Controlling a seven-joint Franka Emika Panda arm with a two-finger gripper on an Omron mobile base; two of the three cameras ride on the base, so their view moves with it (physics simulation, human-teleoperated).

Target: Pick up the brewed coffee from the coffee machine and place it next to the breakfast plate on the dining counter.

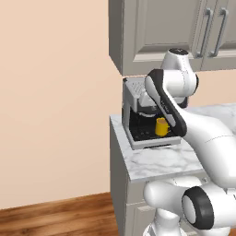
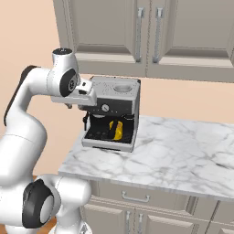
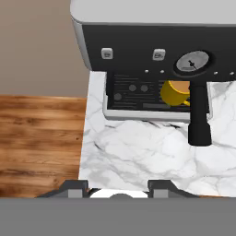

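Note:
The brewed coffee (image 1: 161, 126) (image 2: 117, 130) (image 3: 174, 93) is a small yellow mug standing on the drip tray inside the black recess of the coffee machine (image 1: 133, 91) (image 2: 119, 87) (image 3: 152, 41). The machine is silver-grey and sits at the left end of a marble top. My gripper (image 3: 118, 186) hangs in front of the machine and above the marble, well short of the mug. It is open, its fingertips apart with nothing between them. A black portafilter handle (image 3: 199, 120) juts out just right of the mug and partly covers it. The breakfast plate and the dining counter are out of view.
The marble top (image 2: 183, 151) (image 3: 138, 152) runs over grey cabinets, with free surface right of the machine. Its left edge drops to a wood floor (image 3: 41, 138). Grey wall cabinets (image 2: 151, 32) hang close above the machine. A bare beige wall (image 1: 55, 92) stands to the left.

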